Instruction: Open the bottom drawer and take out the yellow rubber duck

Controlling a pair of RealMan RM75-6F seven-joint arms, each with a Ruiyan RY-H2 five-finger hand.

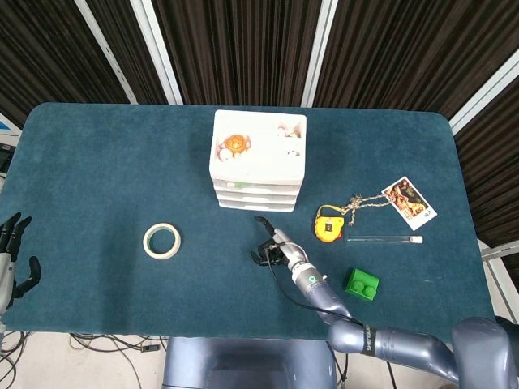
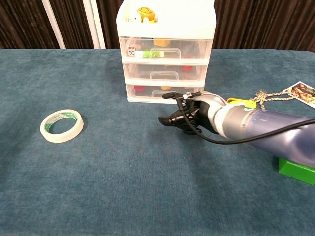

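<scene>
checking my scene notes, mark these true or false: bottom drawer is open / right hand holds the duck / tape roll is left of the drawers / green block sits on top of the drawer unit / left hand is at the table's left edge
1. The bottom drawer is open. False: it sits flush with the others, closed.
2. The right hand holds the duck. False: it holds nothing, just in front of the drawer unit.
3. The tape roll lies left of the drawers. True.
4. The green block sits on top of the unit. False: it lies on the table, to the right.
5. The left hand is at the table's left edge. True.

Blue-carpeted table [image 1: 97, 162] with drawer unit [image 1: 258, 172], tape roll [image 1: 161, 241].
</scene>
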